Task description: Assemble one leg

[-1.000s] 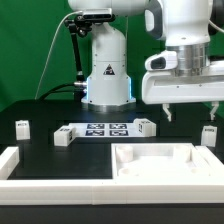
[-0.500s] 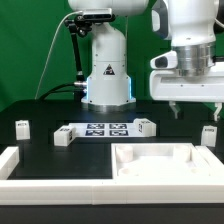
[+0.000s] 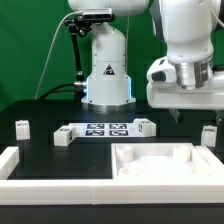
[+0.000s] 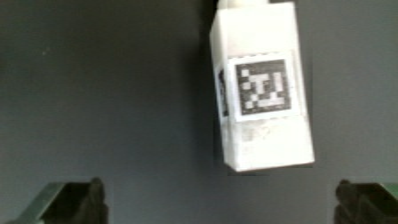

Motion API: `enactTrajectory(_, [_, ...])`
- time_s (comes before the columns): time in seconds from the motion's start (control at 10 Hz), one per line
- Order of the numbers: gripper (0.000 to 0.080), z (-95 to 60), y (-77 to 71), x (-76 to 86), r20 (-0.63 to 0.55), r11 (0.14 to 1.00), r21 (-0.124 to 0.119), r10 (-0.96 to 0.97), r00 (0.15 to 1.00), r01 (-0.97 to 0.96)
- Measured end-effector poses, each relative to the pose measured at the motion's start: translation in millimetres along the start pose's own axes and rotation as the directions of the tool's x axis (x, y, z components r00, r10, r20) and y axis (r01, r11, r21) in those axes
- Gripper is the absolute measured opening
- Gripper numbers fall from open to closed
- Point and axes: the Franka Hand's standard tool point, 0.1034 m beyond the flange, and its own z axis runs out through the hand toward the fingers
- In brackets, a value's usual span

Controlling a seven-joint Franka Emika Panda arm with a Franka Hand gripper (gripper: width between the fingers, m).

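Several small white tagged legs lie on the black table in the exterior view: one at the far left, one at the marker board's left end, one at its right end and one at the far right. My gripper hangs open and empty above the far-right leg. In the wrist view a leg lies lengthwise with its tag up. It is ahead of the open gripper and apart from both dark fingertips.
The marker board lies at mid-table. A large white tray-like piece with raised round posts in its corners sits in front of it. A white raised border runs along the near and left edges. The robot base stands behind.
The gripper has moved toward the exterior view's right, closer over the far-right leg. It has stayed open. No part has moved.
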Motion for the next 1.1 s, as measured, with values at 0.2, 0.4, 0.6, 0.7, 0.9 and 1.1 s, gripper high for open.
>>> enactTrajectory(0.2, [0.0649, 6.9, -2.0, -9.1, 0.194, 0.999, -0.038, 0.011, 0.981, -0.004])
enactTrajectory(0.4, [0.0649, 14.5, -8.0, -17.3, 0.417, 0.997, -0.078, 0.03, 0.909, 0.003])
enactTrajectory(0.6, [0.0649, 21.5, -8.8, -20.8, 0.595, 0.995, -0.097, 0.044, 0.802, 0.017])
enactTrajectory(0.7, [0.0649, 27.8, -7.6, -18.9, 0.641, 0.995, -0.1, 0.053, 0.766, 0.015])
enactTrajectory(0.9, [0.0649, 34.6, -10.0, -19.5, 0.637, 0.995, -0.102, 0.052, 0.769, 0.017])
enactTrajectory(1.1, [0.0649, 41.8, -11.1, -18.3, 0.62, 0.995, -0.104, 0.055, 0.782, 0.012])
